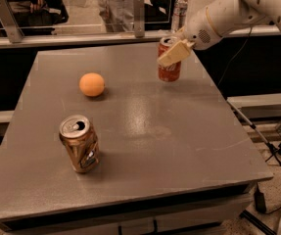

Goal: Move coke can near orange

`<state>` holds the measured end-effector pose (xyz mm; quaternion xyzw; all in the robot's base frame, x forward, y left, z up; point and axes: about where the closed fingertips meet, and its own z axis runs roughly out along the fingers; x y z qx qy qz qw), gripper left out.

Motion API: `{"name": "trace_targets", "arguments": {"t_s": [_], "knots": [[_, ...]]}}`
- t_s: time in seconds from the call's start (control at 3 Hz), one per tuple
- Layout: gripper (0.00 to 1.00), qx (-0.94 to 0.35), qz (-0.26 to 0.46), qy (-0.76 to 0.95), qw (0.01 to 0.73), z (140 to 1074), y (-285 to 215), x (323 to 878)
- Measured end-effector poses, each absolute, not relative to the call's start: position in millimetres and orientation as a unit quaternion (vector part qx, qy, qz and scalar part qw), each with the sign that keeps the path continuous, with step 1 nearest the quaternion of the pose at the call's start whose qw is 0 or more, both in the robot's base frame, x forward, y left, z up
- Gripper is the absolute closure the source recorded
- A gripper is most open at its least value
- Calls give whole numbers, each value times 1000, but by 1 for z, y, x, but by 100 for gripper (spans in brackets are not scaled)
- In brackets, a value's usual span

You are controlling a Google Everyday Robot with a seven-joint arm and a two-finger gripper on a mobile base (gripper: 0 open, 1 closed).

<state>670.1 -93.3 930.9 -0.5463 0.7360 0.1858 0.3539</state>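
Observation:
The red coke can (pixel 170 71) stands upright at the far right of the grey table (pixel 189 146). My gripper (pixel 172 51) reaches in from the upper right and is shut on the can's upper half, with one beige finger (pixel 175 53) across its front. I cannot tell whether the can's base touches the table. The orange (pixel 91 84) lies on the table to the left of the can, roughly two can-widths of bare table away.
A dented brownish-gold can (pixel 79 143) stands near the front left of the table. A clear water bottle (pixel 179 10) and a metal rail (pixel 81 35) lie behind the table's far edge. A tripod leg (pixel 257 133) stands on the floor to the right.

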Motion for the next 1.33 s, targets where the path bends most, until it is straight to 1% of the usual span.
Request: {"name": "trace_targets", "arguments": {"t_s": [0.33, 1.33], "knots": [[100, -567, 212, 714, 353, 936, -52, 670], [100, -592, 270, 679, 341, 929, 17, 662]]}}
